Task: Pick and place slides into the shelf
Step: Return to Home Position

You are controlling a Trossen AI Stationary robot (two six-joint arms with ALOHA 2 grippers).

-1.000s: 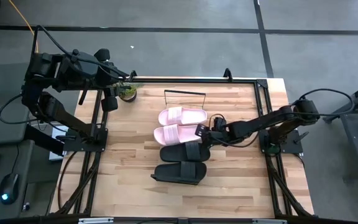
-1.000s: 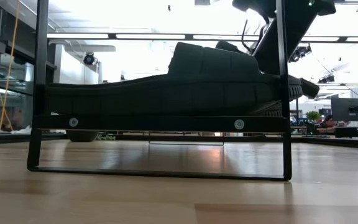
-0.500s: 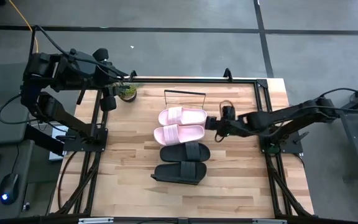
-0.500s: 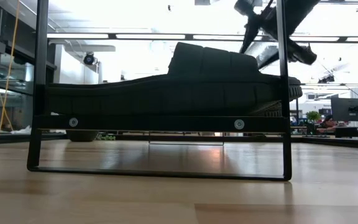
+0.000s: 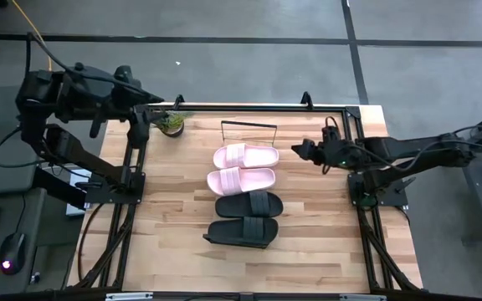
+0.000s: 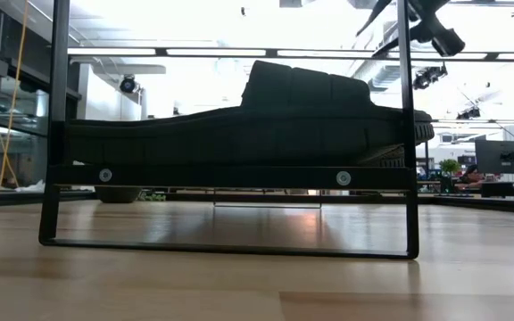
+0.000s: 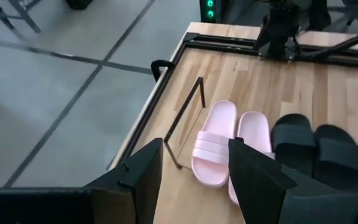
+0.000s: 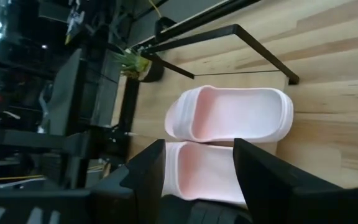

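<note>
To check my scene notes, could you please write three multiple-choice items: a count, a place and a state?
1. How many pink slides are in view? A) one B) two C) four
2. Where is the right pincer? A) right of the pink slides, apart from them B) between them C) far left
3. How is the right pincer? A) shut on a slide B) shut, empty C) open, empty
Answers: 1 B, two lie side by side. 2 A, the high view shows a gap between them. 3 C, the right wrist view shows it spread, holding nothing. The left pincer, also open, is back left.
</note>
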